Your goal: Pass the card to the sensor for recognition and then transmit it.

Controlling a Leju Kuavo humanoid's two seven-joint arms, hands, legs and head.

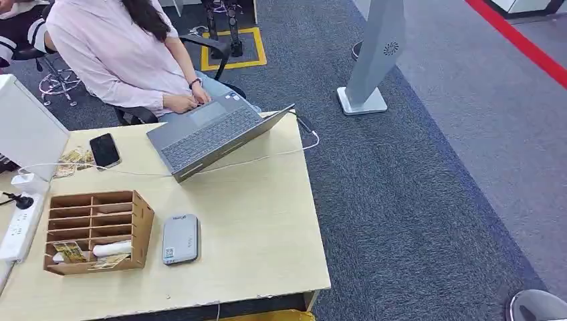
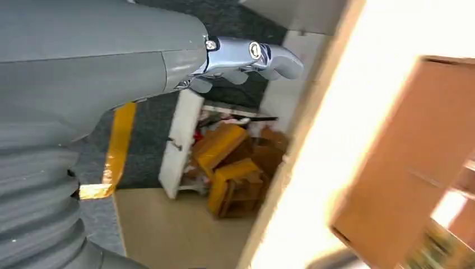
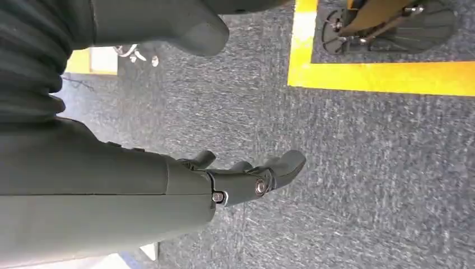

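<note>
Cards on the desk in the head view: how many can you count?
At least 3 patterned yellowish cards for sure: one in the brown wooden slotted organiser's bottom slot, several overlapping beside the black phone. Another may lie under the white roll; more could be hidden.

Right hand [image 3: 246, 176] — empty, fingers [image 3: 283, 162] loosely extended and apart — above grey carpet [image 3: 364, 185]. Yellow tape [image 3: 381, 75] marks a corner on the floor — a dark wheeled base [image 3: 392, 19] stands within it.
</note>
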